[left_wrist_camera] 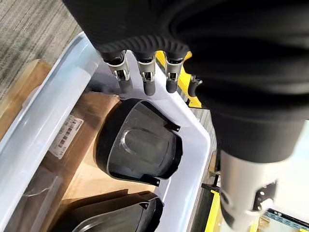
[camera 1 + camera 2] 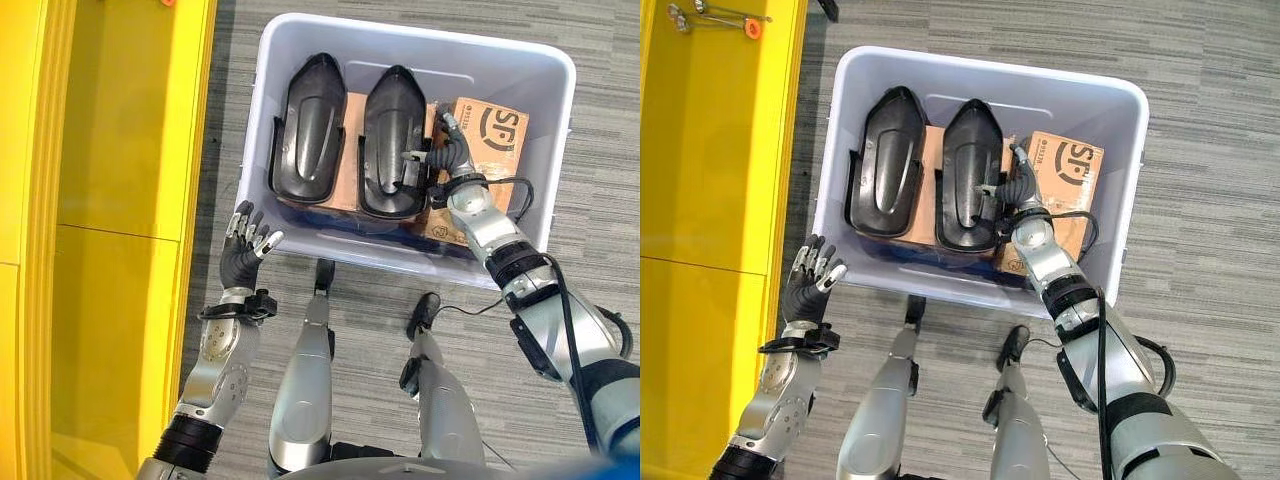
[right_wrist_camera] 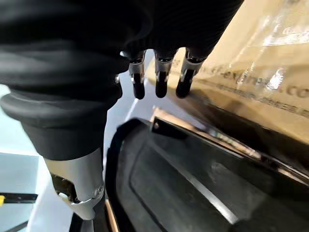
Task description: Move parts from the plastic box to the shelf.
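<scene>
Reaching into the plastic box (image 2: 560, 130), your right robot hand (image 2: 447, 150) sits at centre right of the left eye view, wedged between the right-hand black moulded part (image 2: 392, 140) and the printed cardboard carton (image 2: 495, 135). That gap is likely the reason for the approach: the part's long edge is exposed there, giving the fingers (image 3: 160, 84) something to get under. In the right wrist view they hang fairly straight just above the part's rim, not wrapped round it, so read that hand as released, nothing held yet.

Both black parts lie side by side, hollow side up, on flat brown cardboard (image 2: 350, 150) in the box, the left one (image 2: 308, 130) nearer the box's left wall. Neither has been lifted.

Your left robot hand (image 2: 248, 240) waits outside the box at its lower left corner, fingers spread and relaxed, empty. It stands between the box and the yellow shelf (image 2: 110, 200) filling the left of the frame, probably kept there to steady or receive a part on the way across.
</scene>
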